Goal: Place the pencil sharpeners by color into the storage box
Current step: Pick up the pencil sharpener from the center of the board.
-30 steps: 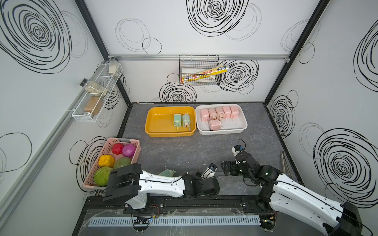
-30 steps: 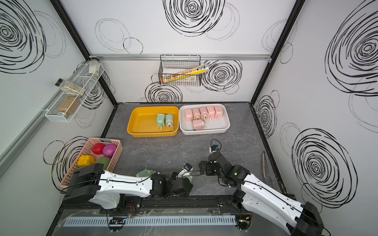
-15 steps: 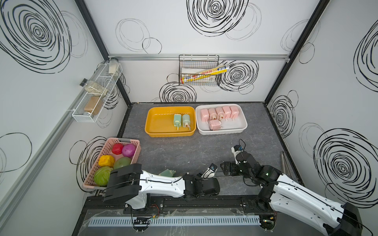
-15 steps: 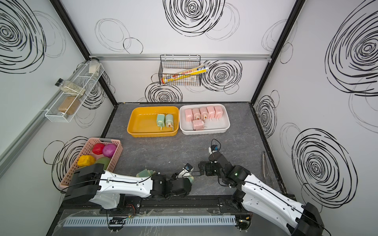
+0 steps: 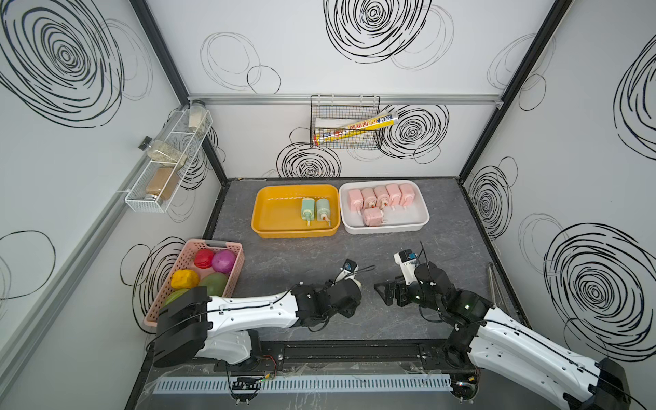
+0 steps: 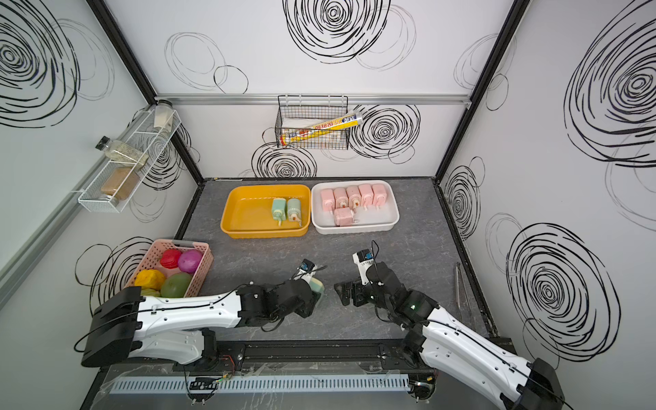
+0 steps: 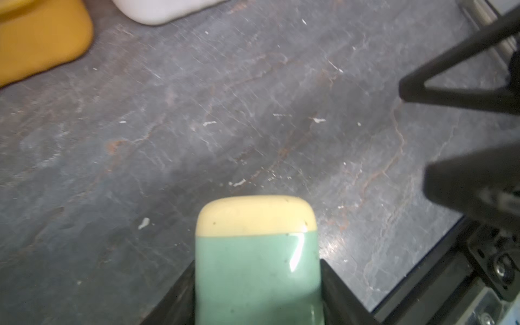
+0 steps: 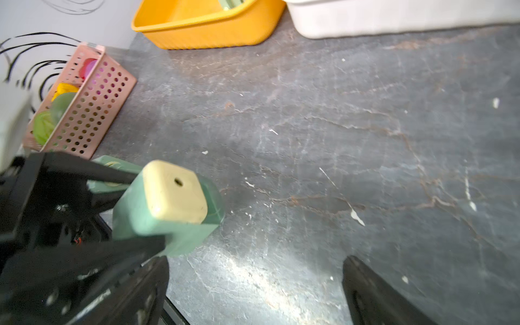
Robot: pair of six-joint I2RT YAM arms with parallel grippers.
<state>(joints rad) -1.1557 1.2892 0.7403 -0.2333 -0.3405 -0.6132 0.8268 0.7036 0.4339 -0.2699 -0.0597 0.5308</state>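
Colleague: Where's your piece?

Me: In both top views my left gripper (image 5: 349, 289) is closed on a green sharpener (image 6: 317, 284), low at the near side of the table (image 5: 301, 255). I can't tell if it's clear of the surface. Two green sharpeners (image 5: 315, 209) lie in the yellow tray (image 5: 273, 213) and six pink sharpeners (image 5: 381, 197) in the white tray (image 5: 415, 222). My right gripper (image 5: 386, 294) stands wide open, empty.

Colleague: Hold sound?

Me: Left wrist view: the fingers (image 7: 180, 295) press its flat green sides, cream end (image 7: 254, 215) poking out. It's hard, glossy plastic and I'd guess light and slippery, so I grip the flats, mid-body.

Colleague: Right wrist view?

Me: Same hold. A second green sharpener (image 8: 112, 166) lies behind it.
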